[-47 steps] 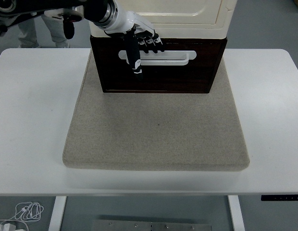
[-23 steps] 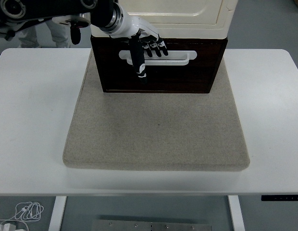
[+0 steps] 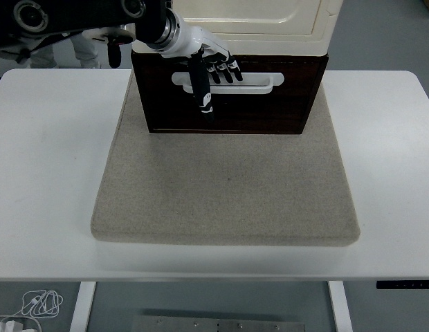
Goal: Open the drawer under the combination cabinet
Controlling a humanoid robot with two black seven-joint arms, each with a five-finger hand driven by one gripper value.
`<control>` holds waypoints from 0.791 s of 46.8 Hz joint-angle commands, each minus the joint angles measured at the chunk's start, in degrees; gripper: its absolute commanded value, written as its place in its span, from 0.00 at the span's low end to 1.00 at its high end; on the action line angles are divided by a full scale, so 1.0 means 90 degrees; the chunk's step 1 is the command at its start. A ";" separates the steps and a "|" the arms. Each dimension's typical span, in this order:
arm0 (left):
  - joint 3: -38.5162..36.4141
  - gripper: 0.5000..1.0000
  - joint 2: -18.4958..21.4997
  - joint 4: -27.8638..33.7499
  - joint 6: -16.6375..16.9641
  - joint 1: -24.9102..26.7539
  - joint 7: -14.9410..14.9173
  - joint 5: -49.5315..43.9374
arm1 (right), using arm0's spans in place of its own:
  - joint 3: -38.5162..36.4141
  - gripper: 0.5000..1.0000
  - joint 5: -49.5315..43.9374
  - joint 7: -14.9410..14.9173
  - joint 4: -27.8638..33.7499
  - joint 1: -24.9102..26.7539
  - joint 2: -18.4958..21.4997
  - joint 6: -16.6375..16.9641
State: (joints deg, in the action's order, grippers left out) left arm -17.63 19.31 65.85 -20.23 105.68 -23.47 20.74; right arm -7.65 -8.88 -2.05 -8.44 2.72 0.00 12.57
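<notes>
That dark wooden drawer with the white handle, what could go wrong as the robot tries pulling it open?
The left hand lies over the white handle with fingers extended, not clearly hooked, so it may slip off. The cream cabinet stands on a soft beige mat, so pulling the dark wooden drawer might drag everything forward.

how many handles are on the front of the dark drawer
1. A single white handle runs across the upper front of the dark drawer, below the cream cabinet. The left hand covers its left part, so nothing more shows there.
</notes>
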 commanded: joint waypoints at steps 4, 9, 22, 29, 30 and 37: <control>0.0054 1.00 -0.0027 -0.0070 0.0002 -0.0053 0.0000 0.0019 | 0.0000 0.85 0.0000 -0.0006 0.0000 0.0001 0.0000 0.0000; 0.0064 1.00 -0.0085 -0.0129 0.0002 -0.0072 0.0000 0.0020 | 0.0000 0.85 0.0000 0.0003 0.0000 0.0001 0.0000 0.0000; 0.0074 1.00 -0.0154 -0.0148 -0.0017 -0.0121 0.0000 0.0020 | 0.0000 0.85 0.0000 -0.0006 0.0000 0.0001 0.0000 0.0000; 0.0074 1.00 -0.0154 -0.0119 -0.0047 -0.0131 0.0000 0.0020 | 0.0000 0.85 0.0000 0.0003 0.0000 0.0001 0.0000 0.0000; 0.0084 1.00 -0.0154 -0.0109 -0.0056 -0.0131 0.0000 0.0020 | 0.0000 0.85 0.0000 -0.0006 0.0000 0.0001 0.0000 0.0000; 0.0084 1.00 -0.0144 -0.0109 -0.0105 -0.0131 0.0000 0.0010 | 0.0000 0.85 0.0000 -0.0006 0.0000 0.0001 0.0000 0.0000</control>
State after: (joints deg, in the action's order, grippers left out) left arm -16.88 17.93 64.85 -20.97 104.51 -23.47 20.89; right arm -7.65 -8.88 -2.08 -8.44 2.72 0.00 12.57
